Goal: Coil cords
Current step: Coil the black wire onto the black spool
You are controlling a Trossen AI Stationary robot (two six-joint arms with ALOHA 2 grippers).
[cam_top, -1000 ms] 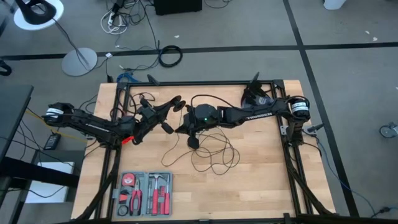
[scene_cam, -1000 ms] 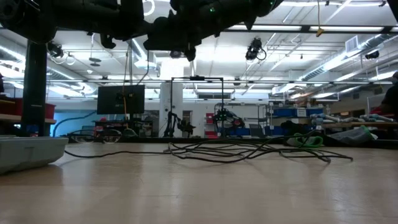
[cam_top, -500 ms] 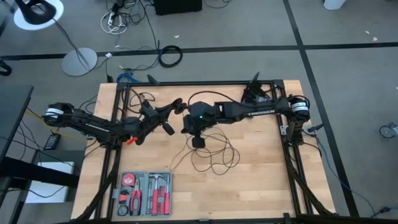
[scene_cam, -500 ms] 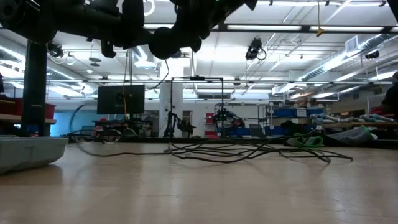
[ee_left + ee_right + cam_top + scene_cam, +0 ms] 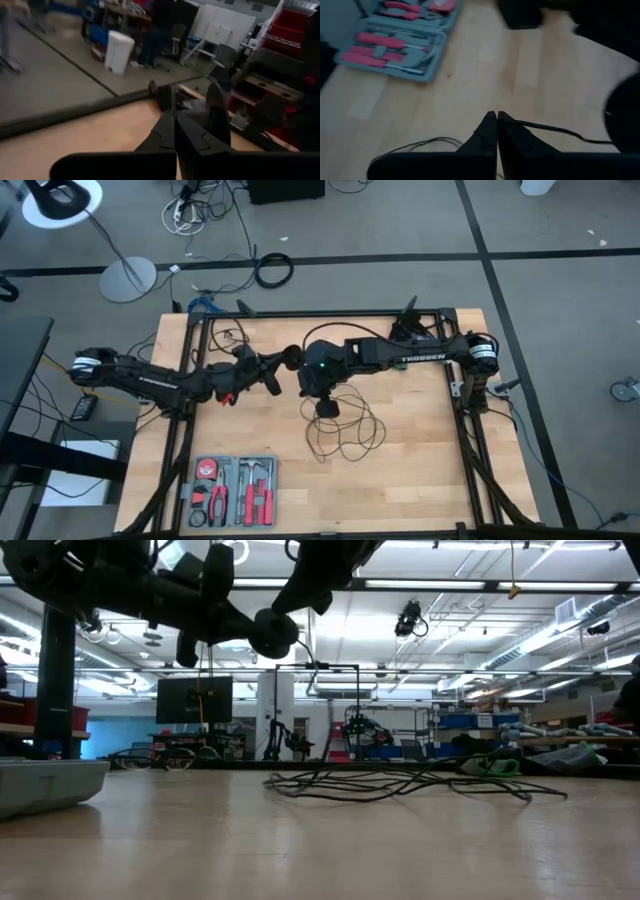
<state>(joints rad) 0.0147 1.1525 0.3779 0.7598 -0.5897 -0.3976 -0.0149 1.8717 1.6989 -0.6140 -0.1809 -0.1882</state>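
The cord (image 5: 343, 430) lies in loose loops mid-table — one strand pinched by the right gripper (image 5: 496, 120) above it. The left gripper (image 5: 174, 131), pressed together, hovers just left.

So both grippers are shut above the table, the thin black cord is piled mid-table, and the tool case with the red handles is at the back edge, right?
Not quite. The high view shows the tool case at the table's front edge, on the left arm's side. The rest holds: left gripper and right gripper shut, cord mid-table.

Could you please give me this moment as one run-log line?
task: coil cords | left gripper: shut, raised above table | right gripper: shut on cord, lifted | cord: loose loops on table | tool kit: untouched
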